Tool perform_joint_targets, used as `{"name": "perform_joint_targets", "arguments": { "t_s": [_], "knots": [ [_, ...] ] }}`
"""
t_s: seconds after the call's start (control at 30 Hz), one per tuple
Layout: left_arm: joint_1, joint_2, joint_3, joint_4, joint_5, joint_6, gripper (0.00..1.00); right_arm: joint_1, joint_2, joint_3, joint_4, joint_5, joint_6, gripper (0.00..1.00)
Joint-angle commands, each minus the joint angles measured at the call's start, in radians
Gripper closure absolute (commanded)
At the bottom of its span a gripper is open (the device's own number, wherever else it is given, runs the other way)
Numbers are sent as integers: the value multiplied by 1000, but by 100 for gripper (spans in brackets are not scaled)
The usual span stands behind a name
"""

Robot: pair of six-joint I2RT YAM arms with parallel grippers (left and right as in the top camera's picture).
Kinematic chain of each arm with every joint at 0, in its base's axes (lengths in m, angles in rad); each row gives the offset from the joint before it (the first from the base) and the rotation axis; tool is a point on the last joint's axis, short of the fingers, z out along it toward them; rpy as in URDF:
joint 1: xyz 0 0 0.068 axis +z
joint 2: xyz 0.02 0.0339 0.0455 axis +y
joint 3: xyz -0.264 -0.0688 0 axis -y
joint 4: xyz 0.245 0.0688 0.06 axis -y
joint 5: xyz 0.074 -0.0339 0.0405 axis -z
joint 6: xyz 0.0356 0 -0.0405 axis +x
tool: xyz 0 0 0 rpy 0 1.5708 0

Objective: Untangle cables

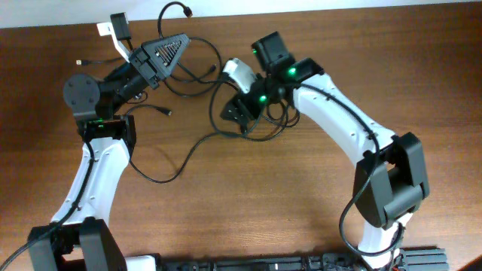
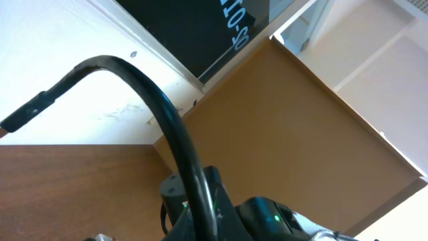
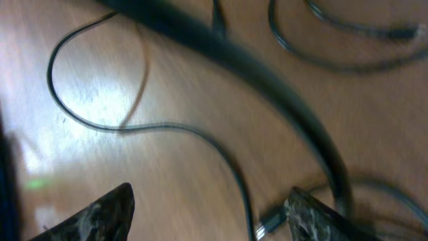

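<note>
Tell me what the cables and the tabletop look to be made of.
Cables: thin black cords, probably jacketed in rubber or plastic, matte with a faint sheen; they bend in loose curves. One plug end glints silvery, probably metal. Table: brown wood-grain surface, solid wood or laminate, semi-gloss, since light reflects off it.

I see my left gripper (image 1: 164, 50) tilted in the air near the table's (image 1: 286, 196) far edge, clamped on one of the cables (image 1: 197, 75). That cord arches up past it and ends in a plug (image 1: 187, 11). My right gripper (image 1: 239, 113) points down over the knot of black loops at mid-table. From above I cannot tell how wide its jaws stand. More loops run between the two grippers. One long cord sweeps from the knot toward my left arm (image 1: 94, 181) in a loose curve, and a free plug end (image 1: 167, 113) lies just above that curve.
</note>
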Motion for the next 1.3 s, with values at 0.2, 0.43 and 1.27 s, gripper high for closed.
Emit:
{"name": "perform_joint_targets", "arguments": {
  "t_s": [0.2, 0.43, 1.27],
  "knots": [
    [2, -8, -2, 7, -14, -68, 100, 14, -28, -3, 73, 191, 10, 55],
    [2, -8, -2, 6, -36, -68, 100, 15, -33, -1, 55, 147, 10, 56],
    [2, -8, 0, 56, -92, -535, 100, -33, -59, -3, 75, 88, 6, 44]
  ]
}}
